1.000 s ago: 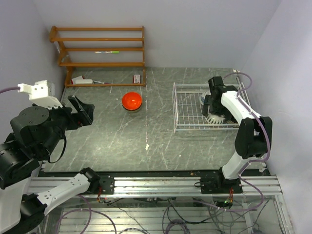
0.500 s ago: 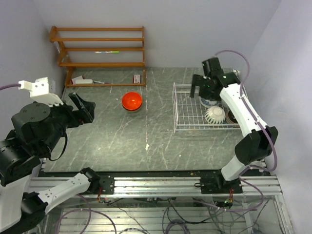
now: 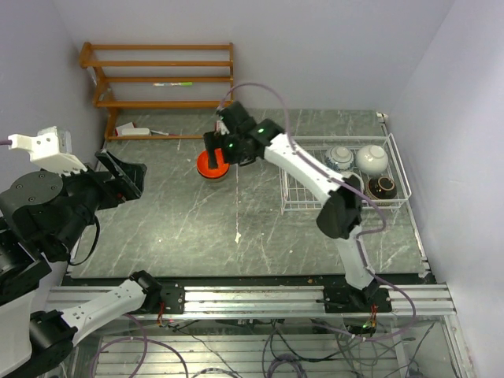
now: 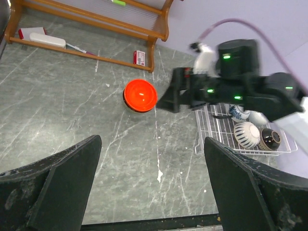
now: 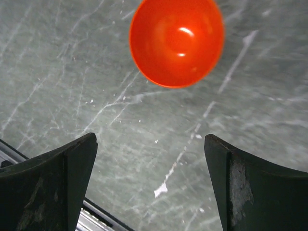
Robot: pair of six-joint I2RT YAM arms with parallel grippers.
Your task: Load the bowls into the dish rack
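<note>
Your right fingers [image 3: 216, 150] are spread wide and empty, hovering close over the orange-red bowl [image 5: 176, 42]. The bowl sits on the table [image 3: 173, 220] near the wooden shelf unit [image 3: 157, 79], well apart from the dish rack [image 3: 303, 189], and in the right wrist view it lies beyond the fingertips, not between them. Your left fingers [image 3: 126, 175] are also wide open and hold nothing over the table's left side, while the rack holds a blue-and-white patterned bowl [image 3: 340, 157], a ribbed white bowl [image 4: 246, 134] and a dark bowl [image 3: 383, 187].

No legible text, labels or numbers
</note>
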